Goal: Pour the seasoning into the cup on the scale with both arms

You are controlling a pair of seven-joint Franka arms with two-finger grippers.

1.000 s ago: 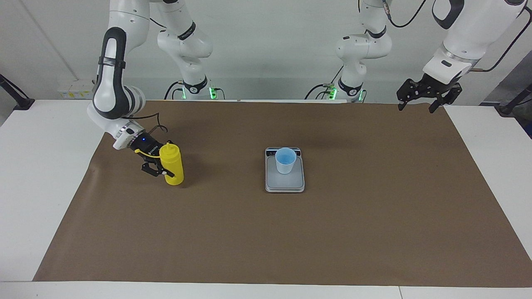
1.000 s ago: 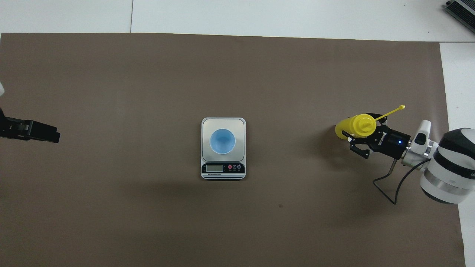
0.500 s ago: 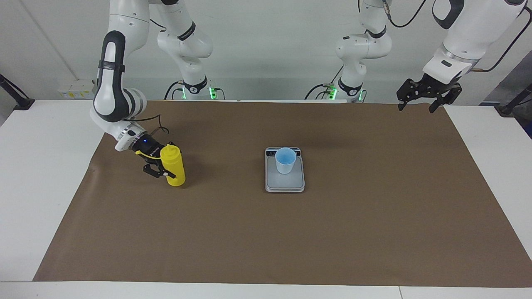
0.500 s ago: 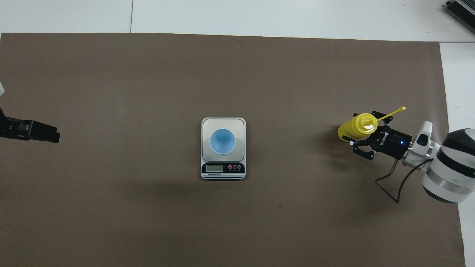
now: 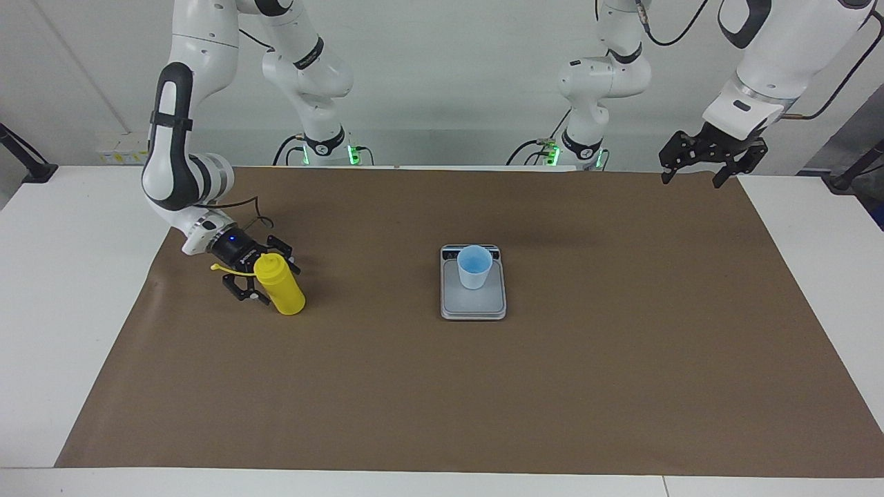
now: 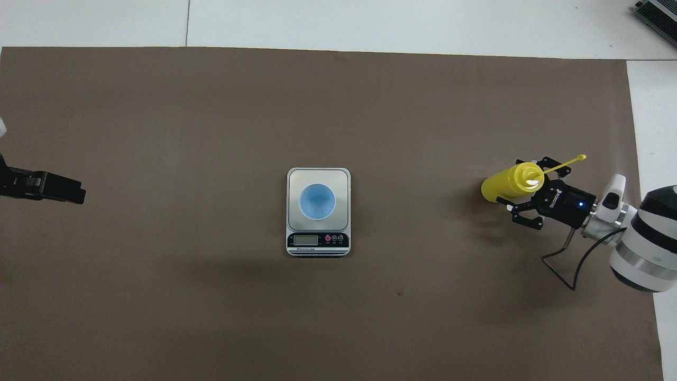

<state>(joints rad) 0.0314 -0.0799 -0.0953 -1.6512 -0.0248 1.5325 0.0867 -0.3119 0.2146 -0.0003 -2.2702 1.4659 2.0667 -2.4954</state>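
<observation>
Tipped further over since a second ago, the seasoning (image 5: pixel 280 293) leans in the right gripper (image 5: pixel 259 276), whose fingers straddle it, apparently letting it go; the left gripper (image 5: pixel 711 157) waits, spread open, holding nothing.

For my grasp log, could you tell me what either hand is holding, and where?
The right hand straddles the tilted seasoning bottle near its top; a closed grip cannot be told. The left hand holds nothing.

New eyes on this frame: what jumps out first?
The yellow bottle, tilted at the right arm's end of the brown mat with the right gripper around it. Then the blue cup standing on the scale mid-table. The left gripper waits over the mat's side edge.
</observation>
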